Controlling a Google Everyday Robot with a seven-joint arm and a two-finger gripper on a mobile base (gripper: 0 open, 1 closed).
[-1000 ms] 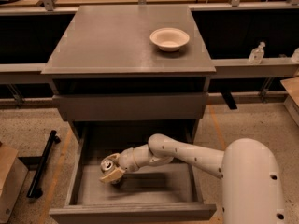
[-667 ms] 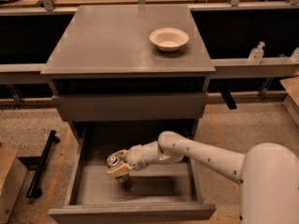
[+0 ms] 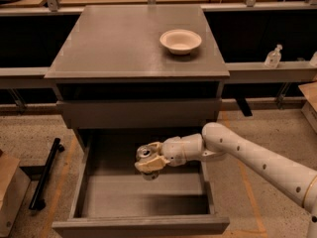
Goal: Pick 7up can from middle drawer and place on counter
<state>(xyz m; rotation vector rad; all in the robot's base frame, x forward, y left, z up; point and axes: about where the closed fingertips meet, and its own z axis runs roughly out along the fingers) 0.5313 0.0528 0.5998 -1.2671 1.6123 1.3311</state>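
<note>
My gripper (image 3: 147, 160) is over the open middle drawer (image 3: 143, 195), at the end of the white arm that reaches in from the lower right. It is shut on the 7up can (image 3: 145, 152), whose shiny silver top shows between the cream fingers. The can hangs above the drawer floor, a little below the level of the drawer front above it. The counter (image 3: 119, 41) is the broad grey top of the cabinet, higher up and behind.
A white bowl (image 3: 181, 40) stands on the counter at the right rear. A shut grey drawer front (image 3: 138, 113) lies just above the gripper. A black bar (image 3: 45, 175) lies on the floor at left. A clear bottle (image 3: 273, 56) stands on a ledge at right.
The gripper has risen from the drawer floor and moved right with the can in it. The arm has drawn back toward the right.
</note>
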